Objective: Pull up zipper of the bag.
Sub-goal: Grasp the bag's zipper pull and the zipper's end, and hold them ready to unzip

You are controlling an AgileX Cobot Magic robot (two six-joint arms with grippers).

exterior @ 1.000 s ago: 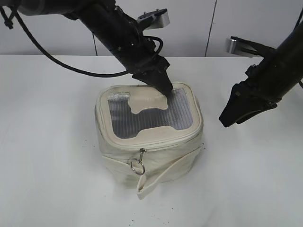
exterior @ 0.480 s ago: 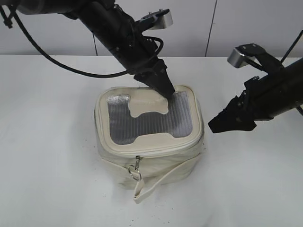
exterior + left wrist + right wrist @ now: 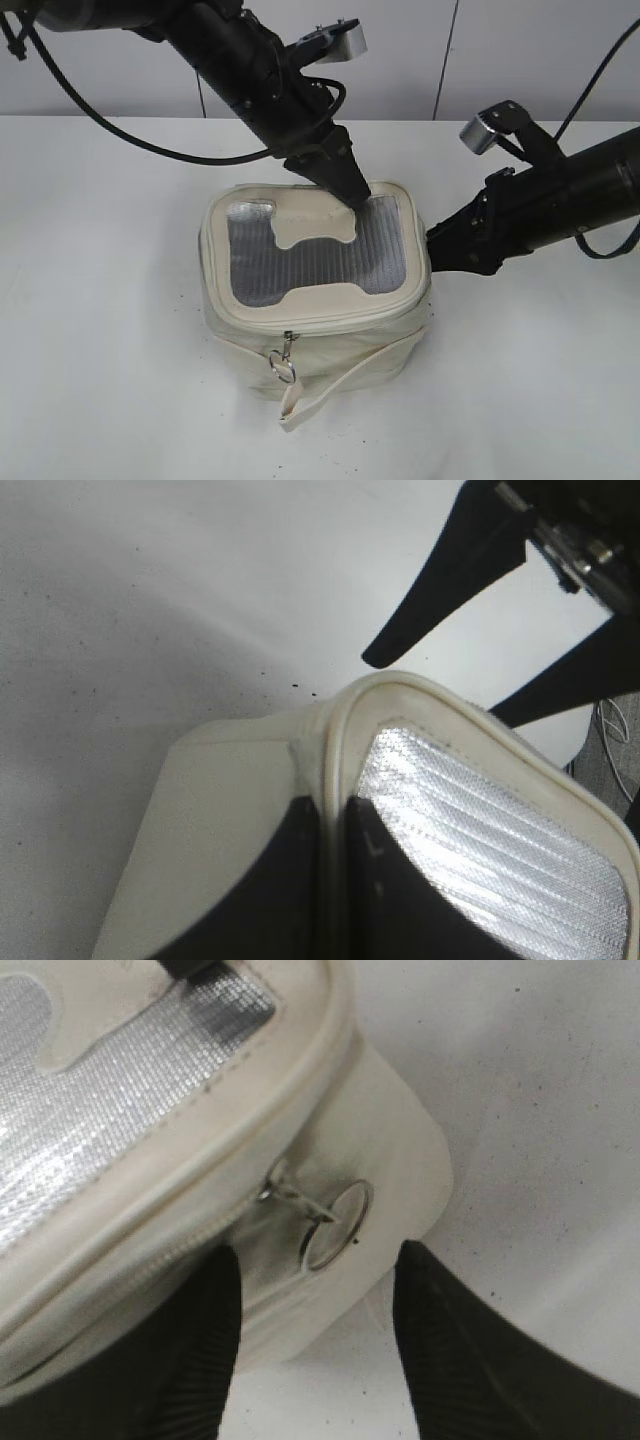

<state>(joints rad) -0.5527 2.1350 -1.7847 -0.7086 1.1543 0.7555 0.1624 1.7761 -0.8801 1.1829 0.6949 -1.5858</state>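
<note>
The cream bag stands mid-table with its grey mesh window facing up. The zipper runs under the top panel's rim. One silver ring pull hangs at the front, and a second ring pull lies on the bag's right side. My left gripper is shut on the piped far rim of the top panel. My right gripper is open at the bag's right side, with its fingers on either side of the second ring pull and not touching it.
A loose cream strap hangs down the bag's front onto the white table. The right gripper's dark fingers show beyond the bag in the left wrist view. A grey wall stands behind the table.
My right gripper has swung left and down, from clear of the bag to right against its right side. The bag's top has flattened a little. My left gripper has kept its hold.
</note>
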